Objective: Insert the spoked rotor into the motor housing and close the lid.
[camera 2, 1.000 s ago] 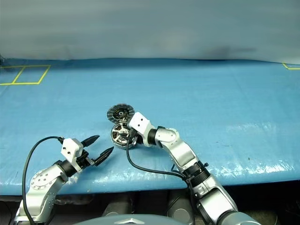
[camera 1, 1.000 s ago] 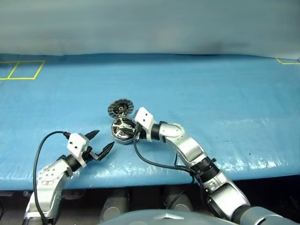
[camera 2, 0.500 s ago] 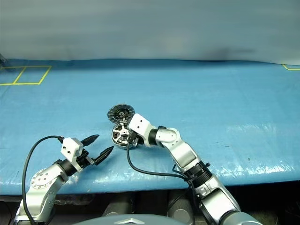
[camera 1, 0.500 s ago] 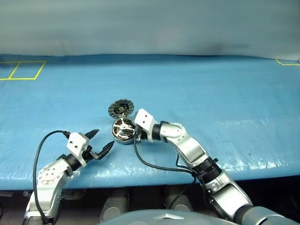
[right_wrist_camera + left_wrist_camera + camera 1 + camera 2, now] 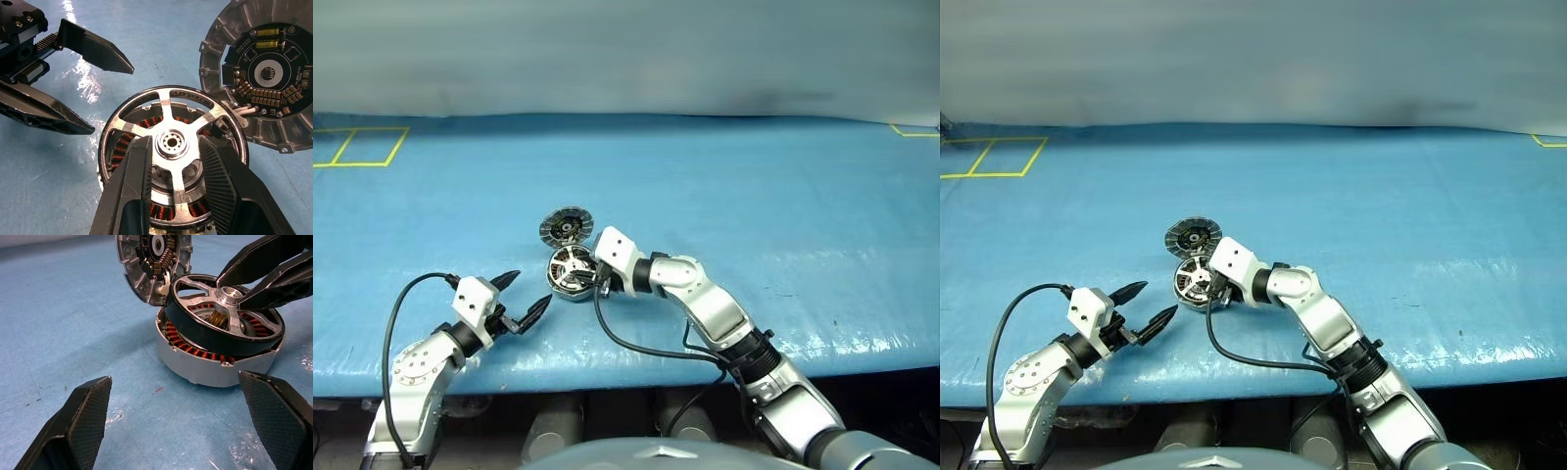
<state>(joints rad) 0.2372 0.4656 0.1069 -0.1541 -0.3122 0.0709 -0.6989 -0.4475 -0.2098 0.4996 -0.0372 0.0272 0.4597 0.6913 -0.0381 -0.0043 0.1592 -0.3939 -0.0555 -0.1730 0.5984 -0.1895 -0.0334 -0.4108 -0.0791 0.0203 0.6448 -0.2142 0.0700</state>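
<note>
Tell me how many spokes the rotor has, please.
6. The spoked rotor has six silver spokes running out from its hub, including one toward the lid, one toward the left gripper, one between the right gripper's fingers.

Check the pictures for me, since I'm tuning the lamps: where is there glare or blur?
Left eye view: white glare along the blue cover near its front edge. Right wrist view: a bright patch on the cover beside the left gripper; rotor and lid sharp. Left wrist view: the near fingers look soft.
</note>
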